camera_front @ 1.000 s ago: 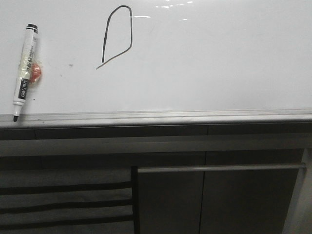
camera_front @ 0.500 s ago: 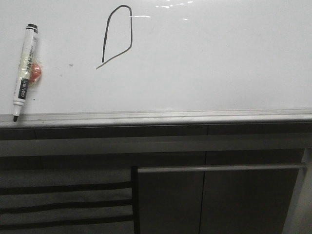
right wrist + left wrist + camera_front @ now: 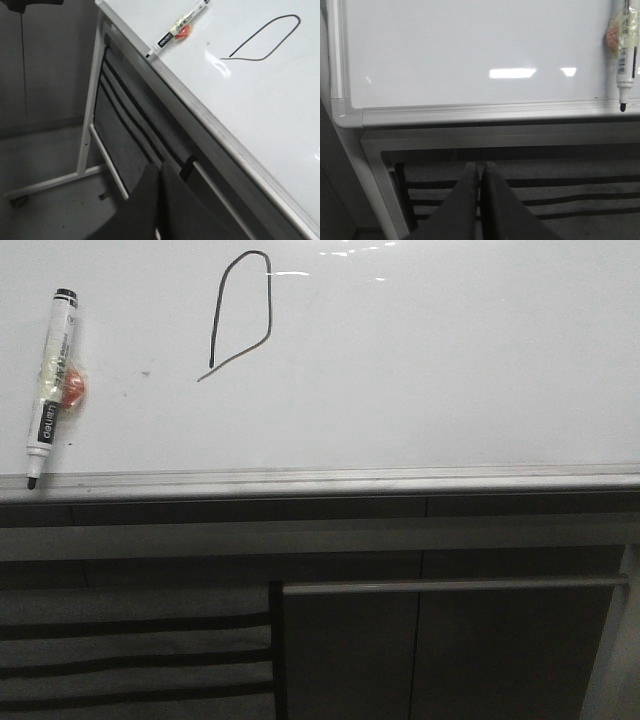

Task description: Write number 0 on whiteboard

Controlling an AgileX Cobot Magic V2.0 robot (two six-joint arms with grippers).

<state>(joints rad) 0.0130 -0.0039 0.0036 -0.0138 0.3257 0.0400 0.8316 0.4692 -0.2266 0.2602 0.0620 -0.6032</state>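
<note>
On the large glossy white whiteboard (image 3: 430,370) you can see the number 0 (image 3: 240,312), a thin dark hand-drawn loop, tall and narrow, with a rounded top and a pointed tail at its lower left. It sits in the board's upper part in your front view, left of centre, just left of a streak of glare. Well to its left a white marker pen with a black cap end and black label band (image 3: 50,380) lies against the board, tilted slightly, its dark tip touching the grey metal ledge (image 3: 400,478) along the lower edge. A small orange-red blob (image 3: 74,388) under clear tape touches the marker's barrel.

Your left gripper (image 3: 481,172) shows its two dark fingers pressed together with nothing between them, facing the dark-striped grey surface below the board's left corner. Your right gripper (image 3: 159,175) likewise has its dark fingers closed and empty, held away from the board, below the ledge. Neither one touches the marker or the board.
</note>
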